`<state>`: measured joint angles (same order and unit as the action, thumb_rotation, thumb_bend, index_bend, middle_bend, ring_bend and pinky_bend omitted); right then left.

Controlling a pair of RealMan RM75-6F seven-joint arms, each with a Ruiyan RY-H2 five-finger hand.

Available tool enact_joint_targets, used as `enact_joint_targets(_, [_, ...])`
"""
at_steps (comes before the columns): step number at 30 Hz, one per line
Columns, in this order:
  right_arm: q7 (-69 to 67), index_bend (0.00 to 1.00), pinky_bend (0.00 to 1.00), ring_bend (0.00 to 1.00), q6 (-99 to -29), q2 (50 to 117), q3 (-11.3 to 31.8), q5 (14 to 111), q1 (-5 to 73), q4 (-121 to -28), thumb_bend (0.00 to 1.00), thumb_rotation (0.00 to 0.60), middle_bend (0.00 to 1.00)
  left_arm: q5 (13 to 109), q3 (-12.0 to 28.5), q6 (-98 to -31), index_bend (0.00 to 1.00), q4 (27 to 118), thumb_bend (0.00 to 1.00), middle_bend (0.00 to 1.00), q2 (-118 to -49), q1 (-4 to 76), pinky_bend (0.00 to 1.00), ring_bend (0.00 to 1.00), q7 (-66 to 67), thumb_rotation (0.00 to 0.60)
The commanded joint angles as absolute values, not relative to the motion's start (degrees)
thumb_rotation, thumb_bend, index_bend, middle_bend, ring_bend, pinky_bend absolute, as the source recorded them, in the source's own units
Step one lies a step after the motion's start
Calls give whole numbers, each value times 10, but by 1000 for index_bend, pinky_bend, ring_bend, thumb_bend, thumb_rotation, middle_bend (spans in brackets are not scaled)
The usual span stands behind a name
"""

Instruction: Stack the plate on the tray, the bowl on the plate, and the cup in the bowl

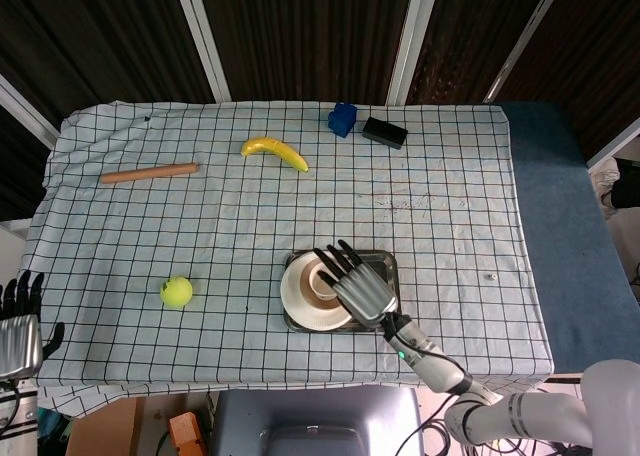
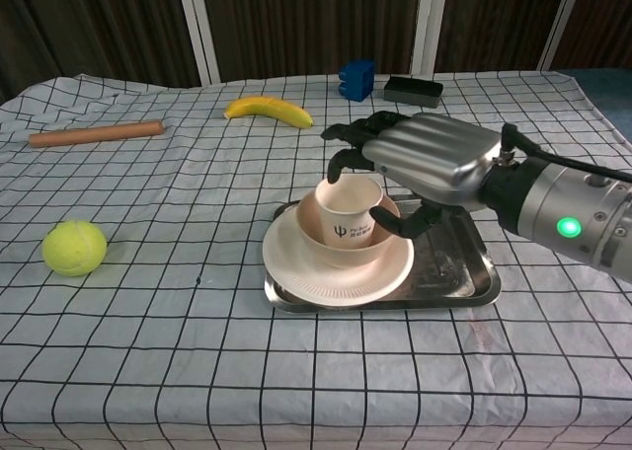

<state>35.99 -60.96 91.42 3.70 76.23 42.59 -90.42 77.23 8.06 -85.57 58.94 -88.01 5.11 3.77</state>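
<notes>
A white paper cup (image 2: 348, 213) stands upright inside the pinkish bowl (image 2: 331, 250). The bowl sits on the white plate (image 2: 301, 277), and the plate lies on the left half of the metal tray (image 2: 462, 272). My right hand (image 2: 427, 162) hovers just behind and above the cup with its fingers spread over the rim and the thumb beside the bowl's right edge; it holds nothing. From the head view the right hand (image 1: 358, 288) covers part of the stack. My left hand (image 1: 20, 334) hangs off the table's near left corner, fingers apart and empty.
A tennis ball (image 2: 74, 248) lies to the near left. A wooden stick (image 2: 96, 133) and a banana (image 2: 269, 110) lie further back. At the far edge are a blue block (image 2: 356, 79) and a black box (image 2: 414, 91).
</notes>
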Motion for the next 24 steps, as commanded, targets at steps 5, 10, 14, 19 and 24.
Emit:
enact_joint_targets(5, [341,5,0,0,-750,771,-10,820,322,-1037,317,600,0,785,45,-832,0,699,343,0,-799,30,0,0,26,600])
enact_joint_targets(10, [296,0,0,0,-882,698,-63,815,195,-1035,317,600,0,816,15,-846,0,767,348,0,-751,11,0,0,11,600])
enact_joint_targets(14, [250,0,0,0,-927,694,-79,786,125,-973,316,600,0,848,1,-872,0,762,357,0,-754,2,0,0,8,600])
enact_joint_targets(19, [186,0,0,0,-931,700,-73,775,88,-924,316,600,0,913,-14,-908,0,735,372,0,-758,8,0,0,-42,600])
enact_joint_targets(24, [160,0,0,0,-930,685,-66,802,79,-931,316,600,0,944,-16,-939,0,692,372,0,-777,10,0,0,-66,600])
